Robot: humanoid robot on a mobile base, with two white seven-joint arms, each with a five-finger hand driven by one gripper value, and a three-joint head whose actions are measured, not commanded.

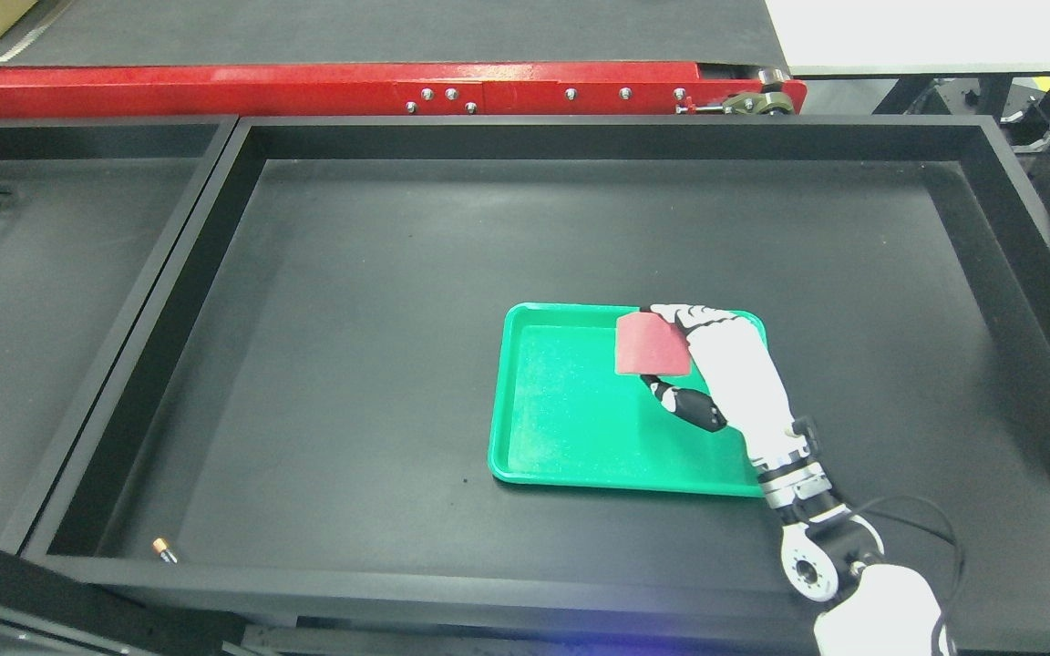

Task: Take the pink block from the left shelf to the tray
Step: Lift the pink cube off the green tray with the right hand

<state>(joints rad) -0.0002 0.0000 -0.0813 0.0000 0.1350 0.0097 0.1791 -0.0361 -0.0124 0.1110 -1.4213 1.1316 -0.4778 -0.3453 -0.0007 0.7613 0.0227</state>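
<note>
The right hand [684, 364] comes in from the lower right corner of the head view and reaches toward 11 o'clock. It holds the pink block [651, 345]: the white fingers [694, 317] are at the upper edge of the block and the dark thumb [691, 406] is just under its lower edge. The block is over the green tray [571, 410], at the 1 o'clock part of the tray, near the middle of the far edge. I cannot tell if the block touches the tray floor or is a little above it. The tray lies in the large black bin [580, 137], toward its 4 o'clock part. A small orange thing [165, 550] lies at the bin's 7 o'clock corner. A second black bin [60, 273] is at 9 o'clock.
</note>
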